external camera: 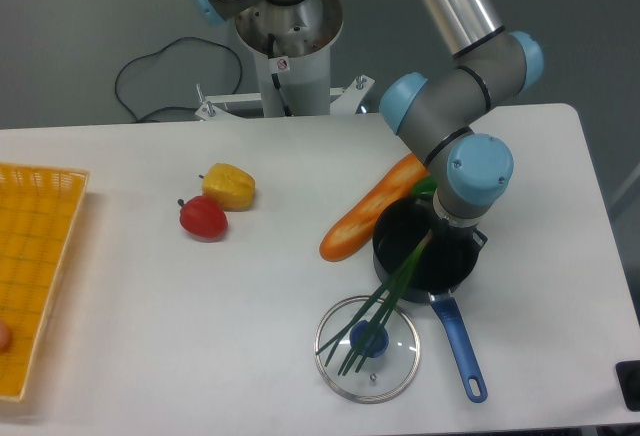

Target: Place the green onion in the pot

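A white table [150, 286] is seen; a yellow basket [35, 256] is set at its left edge; a yellow pepper [229, 185] and a red tomato [203, 218] are placed touching near its middle; an orange baguette [365, 214] is laid right of them; a glass lid [368, 348] is set near the front edge.

Pretty even, bright overhead light here, so the white bench [250, 296] looks clean and shadows are soft and short, tucked right under things. Bit of glare on the glass lid [368, 348], and the whole shot's slightly soft, not razor sharp.
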